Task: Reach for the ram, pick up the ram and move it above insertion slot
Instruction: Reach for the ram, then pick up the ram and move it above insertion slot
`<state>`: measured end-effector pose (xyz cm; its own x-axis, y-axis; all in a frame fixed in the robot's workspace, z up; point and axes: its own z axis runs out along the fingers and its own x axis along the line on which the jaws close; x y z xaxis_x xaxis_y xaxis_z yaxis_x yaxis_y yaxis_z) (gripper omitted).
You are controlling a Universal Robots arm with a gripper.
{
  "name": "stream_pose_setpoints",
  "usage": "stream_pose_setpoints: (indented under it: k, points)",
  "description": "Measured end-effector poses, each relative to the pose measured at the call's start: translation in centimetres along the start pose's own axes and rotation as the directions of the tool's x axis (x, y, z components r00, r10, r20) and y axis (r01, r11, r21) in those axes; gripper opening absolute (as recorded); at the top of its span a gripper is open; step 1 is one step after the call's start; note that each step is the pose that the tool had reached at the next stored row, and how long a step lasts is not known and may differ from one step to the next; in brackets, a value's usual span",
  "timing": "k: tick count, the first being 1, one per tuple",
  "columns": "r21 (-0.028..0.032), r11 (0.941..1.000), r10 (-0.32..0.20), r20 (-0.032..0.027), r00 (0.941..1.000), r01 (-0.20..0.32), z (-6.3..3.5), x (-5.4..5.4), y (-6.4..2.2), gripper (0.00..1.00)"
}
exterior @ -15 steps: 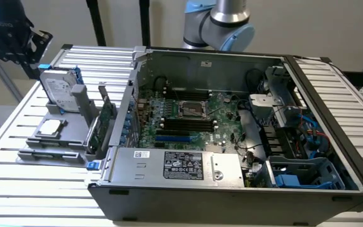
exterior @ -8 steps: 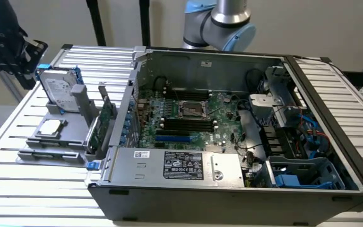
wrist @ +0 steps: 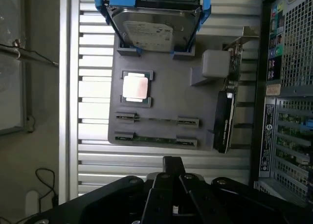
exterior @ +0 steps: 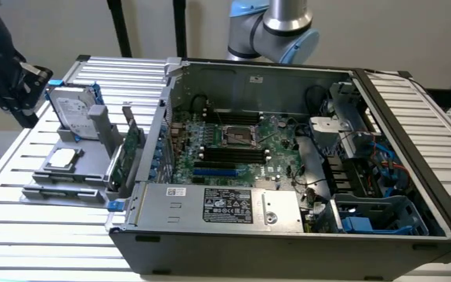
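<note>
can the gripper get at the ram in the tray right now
probably yes: the ram sits on edge in the grey tray, nothing over it; the gripper hovers close by.

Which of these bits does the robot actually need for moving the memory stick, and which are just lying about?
Part of the job:
- memory stick, sitting in the grey tray
- gripper, near the tray
- memory slots inside the open computer

Just lying about:
- hard drive
- processor chip
- expansion card
</note>
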<state>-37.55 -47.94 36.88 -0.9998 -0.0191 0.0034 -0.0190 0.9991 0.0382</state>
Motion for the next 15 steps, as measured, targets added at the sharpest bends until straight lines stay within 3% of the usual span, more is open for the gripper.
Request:
stream_pose_setpoints:
  k: [4, 8, 11, 15]
  points:
    - [0.0, 1.0, -0.003, -0.0017, 1.0, 0.003, 0.13, 0.01, -0.07, 0.11]
    - [0.0, 0.9978, -0.066, -0.0056, 0.9978, 0.066, 0.2, 0.03, -0.08, 0.11]
    - [0.0, 0.9929, -0.119, -0.0079, 0.9928, 0.119, 0.22, 0.03, -0.08, 0.11]
    - [-0.0003, 0.9814, -0.192, -0.011, 0.9814, 0.192, 0.26, 0.03, -0.08, 0.11]
